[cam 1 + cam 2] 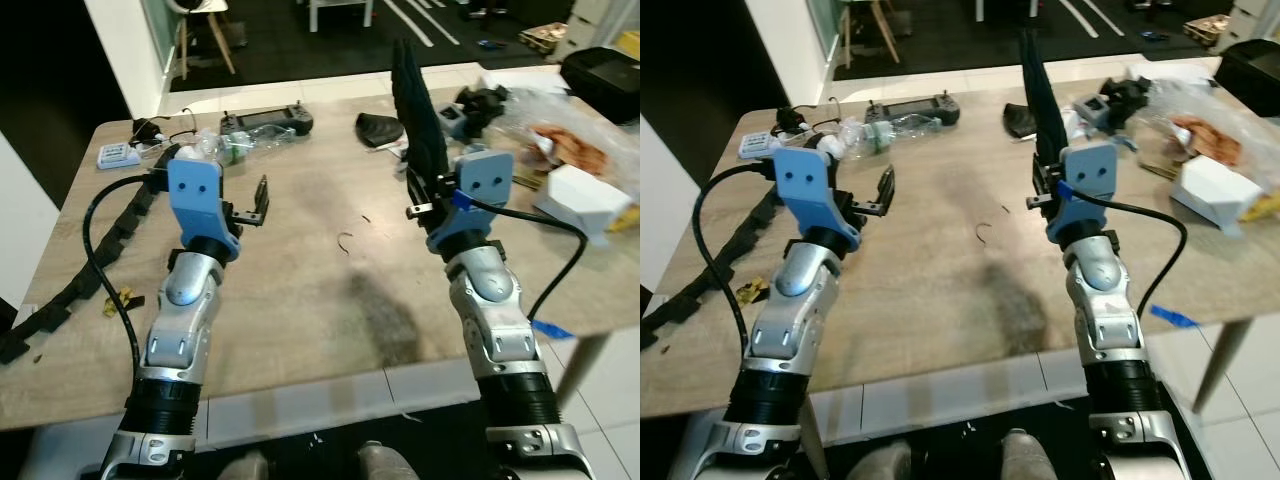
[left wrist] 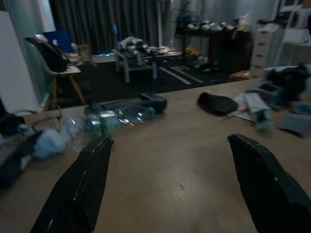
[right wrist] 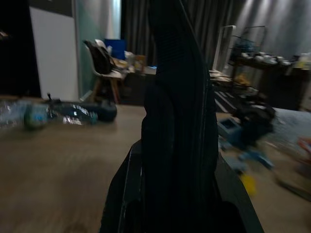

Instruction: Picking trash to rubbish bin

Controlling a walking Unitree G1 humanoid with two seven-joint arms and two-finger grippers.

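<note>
Pale wood grain runs across the table (image 1: 300,300) in front of you, and much on it is hard to read. At the far left a black cable chain (image 1: 70,290) trails off the table edge and out of the picture. Past it, near the far edge, a crushed clear plastic bottle (image 1: 250,145) lies on its side among white crumpled wrapping, just in front of a dark handheld controller (image 1: 267,123); in the left wrist view both are blurred and dim. Your left gripper (image 1: 255,205) hovers over the table short of the bottle, its two fingers spread wide with nothing between them and touching nothing. A thin curl of wire or string (image 1: 345,243) lies on bare wood between the two arms; you cannot tell what it is. Your right gripper (image 1: 412,90) points up and away, a long, soft black object gripped between its fingers and standing up from them; its wrist view is taken up by that object, with the scene behind smeared. Behind it sits a black pouch-like object (image 1: 378,128), partly hidden by the held object. At the far right, a clear bag of food (image 1: 565,140) and a white box (image 1: 585,200) crowd the corner.
</note>
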